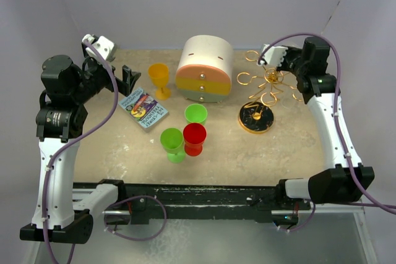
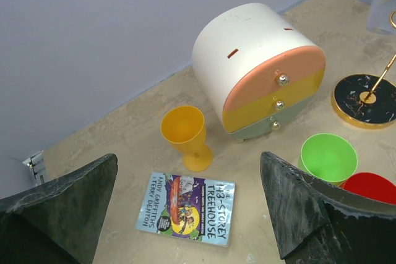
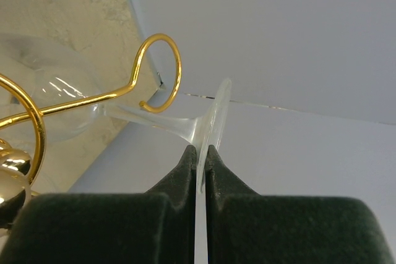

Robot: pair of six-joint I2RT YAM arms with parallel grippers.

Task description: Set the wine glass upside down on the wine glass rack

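My right jaws are pressed together on the wine glass (image 3: 213,112), the pads (image 3: 185,171) pinching the thin edge of its round foot, which I see edge-on. From the foot the clear stem runs away from me and lies across the mouth of one curled loop of the wine glass rack (image 3: 162,66). The bowl shows as a faint blur beyond that loop, midway up on the left of my wrist view. (Whether the stem already rests on the wire or only lies beside it, I cannot tell.) From above, my right arm (image 1: 322,103) reaches in along the right side of the desk (image 1: 297,146) toward the back, and the gold wire branches spread just beside its tip, above the rack's round black-and-gold base.

My left jaws are spread wide, and their dark fingers (image 2: 62,208) frame the left part of the desk. Below them lie a picture book (image 2: 185,207) and an orange goblet (image 2: 185,135) standing upright just behind it. The round drawer box (image 1: 204,69) sits mid-desk at the back, between the goblet and the rack. In front of it stand two green cups (image 1: 195,114) and a red cup (image 1: 194,137), close together, openings up.
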